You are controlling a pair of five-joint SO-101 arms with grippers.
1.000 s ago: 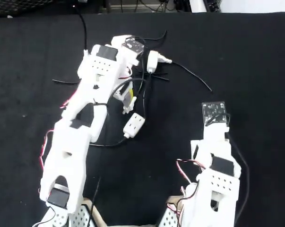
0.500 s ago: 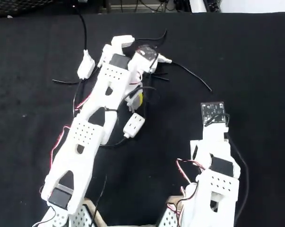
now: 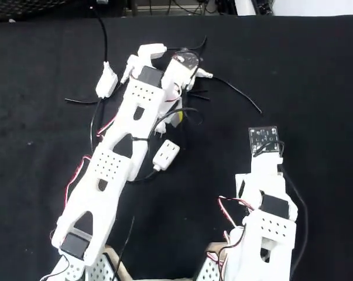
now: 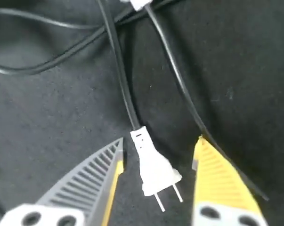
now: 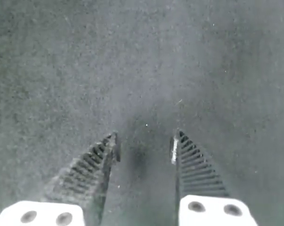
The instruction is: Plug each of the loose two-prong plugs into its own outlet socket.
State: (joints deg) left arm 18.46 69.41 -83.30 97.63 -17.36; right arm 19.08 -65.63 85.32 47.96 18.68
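Left gripper (image 4: 160, 141) has advanced toward upper centre of the high view; fingers (image 4: 217, 174) released, straddling two-prong plug (image 4: 153, 172) on worktop (image 3: 316, 76); grasp now feasible; outlet socket (image 3: 166, 153) at centre; right gripper (image 5: 144, 137) released.

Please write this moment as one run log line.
left gripper: open around plug | right gripper: open, empty | outlet socket: no plug in it

A robotics lab bench: a table draped in black cloth (image 3: 316, 88), a white printed left arm (image 3: 115, 170) and right arm (image 3: 267, 216), a bare circuit board (image 3: 264, 139) at one wrist, equipment cables (image 3: 188, 7) bunched beyond the far edge.
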